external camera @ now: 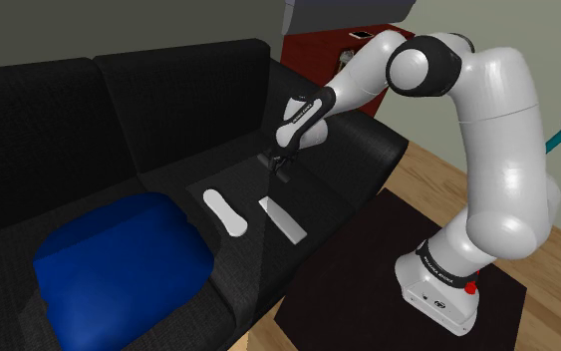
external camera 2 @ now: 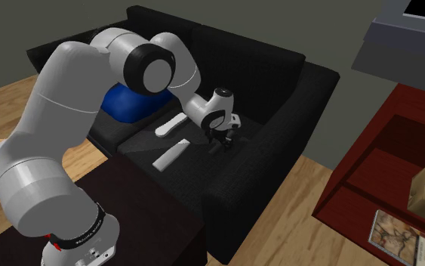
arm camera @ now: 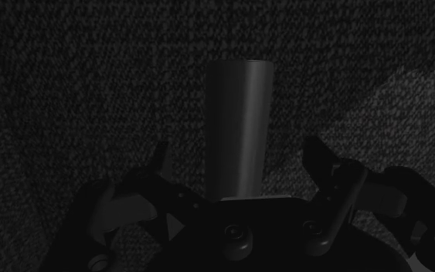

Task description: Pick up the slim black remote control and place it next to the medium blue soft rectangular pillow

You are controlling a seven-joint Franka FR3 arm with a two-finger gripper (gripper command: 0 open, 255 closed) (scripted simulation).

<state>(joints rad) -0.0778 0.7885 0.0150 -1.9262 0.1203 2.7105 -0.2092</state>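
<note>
A slim dark remote (arm camera: 239,124) lies on the black sofa seat (external camera: 348,150), running lengthwise between my fingers. My gripper (arm camera: 237,154) is open and straddles it, with a gap on each side between remote and fingertips (arm camera: 161,158). In the shoulder view the gripper (external camera: 281,166) hangs low over the right-hand seat cushion, pointing down. The blue pillow (external camera: 124,264) rests on the seat at that view's lower left, well away from the gripper. From the second exterior view the gripper (external camera 2: 222,143) is just above the seat and the pillow (external camera 2: 131,102) sits behind my arm.
A white curved remote (external camera: 224,211) and a flat grey remote (external camera: 283,219) lie on the seat between gripper and pillow. A dark low table (external camera: 388,269) carries my stand in front of the sofa. A red shelf unit (external camera 2: 384,174) stands past the sofa's end.
</note>
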